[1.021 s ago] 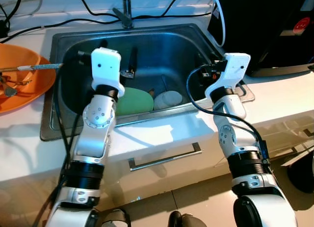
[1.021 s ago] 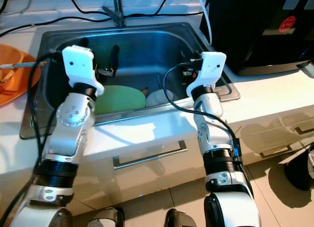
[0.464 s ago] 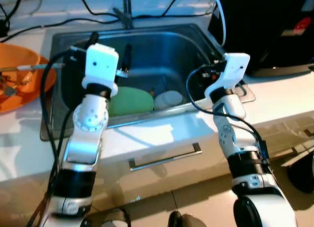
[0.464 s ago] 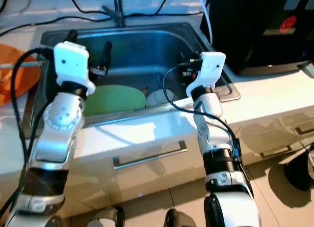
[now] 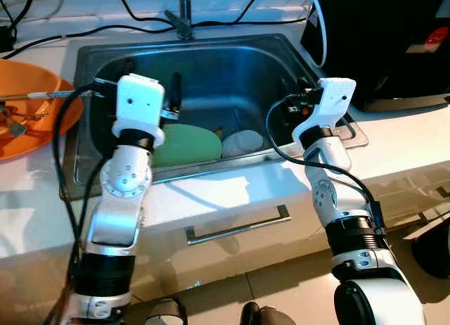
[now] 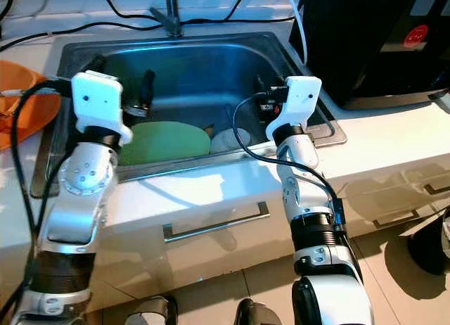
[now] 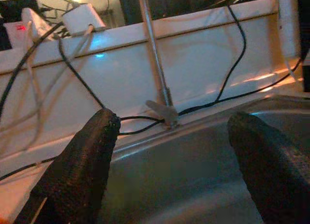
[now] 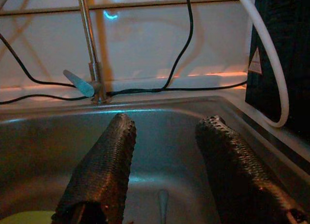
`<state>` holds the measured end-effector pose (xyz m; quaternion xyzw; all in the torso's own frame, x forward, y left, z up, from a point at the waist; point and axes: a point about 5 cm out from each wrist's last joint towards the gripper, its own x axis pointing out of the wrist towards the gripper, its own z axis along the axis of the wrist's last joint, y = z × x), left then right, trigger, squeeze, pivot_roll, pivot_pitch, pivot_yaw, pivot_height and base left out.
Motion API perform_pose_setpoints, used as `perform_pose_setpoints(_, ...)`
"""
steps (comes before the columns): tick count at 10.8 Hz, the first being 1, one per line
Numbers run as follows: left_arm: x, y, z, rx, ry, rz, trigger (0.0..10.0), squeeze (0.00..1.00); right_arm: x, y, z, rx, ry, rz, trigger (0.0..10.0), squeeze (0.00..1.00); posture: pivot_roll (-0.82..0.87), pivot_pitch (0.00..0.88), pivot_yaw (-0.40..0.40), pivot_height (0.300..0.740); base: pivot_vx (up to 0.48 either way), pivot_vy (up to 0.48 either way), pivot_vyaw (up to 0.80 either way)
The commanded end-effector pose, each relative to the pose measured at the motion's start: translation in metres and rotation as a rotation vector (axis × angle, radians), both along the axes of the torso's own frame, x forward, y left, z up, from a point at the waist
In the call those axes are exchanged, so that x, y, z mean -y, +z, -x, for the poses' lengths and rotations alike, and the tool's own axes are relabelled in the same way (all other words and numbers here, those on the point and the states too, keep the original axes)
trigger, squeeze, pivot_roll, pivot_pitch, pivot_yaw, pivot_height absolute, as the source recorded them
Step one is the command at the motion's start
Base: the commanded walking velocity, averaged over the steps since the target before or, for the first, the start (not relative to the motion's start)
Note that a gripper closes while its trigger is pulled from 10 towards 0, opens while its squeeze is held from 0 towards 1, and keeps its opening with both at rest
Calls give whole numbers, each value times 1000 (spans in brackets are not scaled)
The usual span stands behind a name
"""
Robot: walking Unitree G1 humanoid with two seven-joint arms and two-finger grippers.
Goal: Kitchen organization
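Below, green plate [image 5: 184,145] in sink [image 5: 232,65], beneath open left hand [image 7: 169,151]; open right hand [image 8: 167,151] nearby.

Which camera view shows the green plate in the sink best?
The right eye view shows the green plate best: most of its face is visible beside the left arm. In the left eye view the arm covers more of it. The right wrist view catches just a sliver at its edge.

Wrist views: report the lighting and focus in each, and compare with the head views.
Left wrist view: dim and warm-tinted, the left hand with its black fingers soft, orange glare on the white backsplash. Right wrist view: darker, bluish glints in the steel sink. Head views: bright, sharp, with sunlit glare on the white countertop.
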<state>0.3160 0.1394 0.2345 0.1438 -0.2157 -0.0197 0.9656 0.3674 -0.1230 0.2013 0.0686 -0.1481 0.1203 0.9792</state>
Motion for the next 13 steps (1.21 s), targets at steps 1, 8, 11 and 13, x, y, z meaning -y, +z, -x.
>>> perform_pose_setpoints(1,6,5,1,19,-17,1,10000,0,1,1,-1,-3,-7,27,10000,0,96,108,-61,740,0,0,0)
perform_pose_setpoints(8,4,-37,-32,-142,-47,174,10000,0,5,-12,-5,-50,-62,-35,10000,0,103,30,-37,740,0,0,0)
perform_pose_setpoints(11,-4,-46,-34,-175,-23,310,10000,0,20,-13,3,-52,-129,-95,10000,0,47,90,3,740,0,0,0)
perform_pose_setpoints(13,-3,-42,-38,-157,-55,225,10000,0,8,-22,9,-64,-84,-32,10000,0,34,126,13,740,0,0,0)
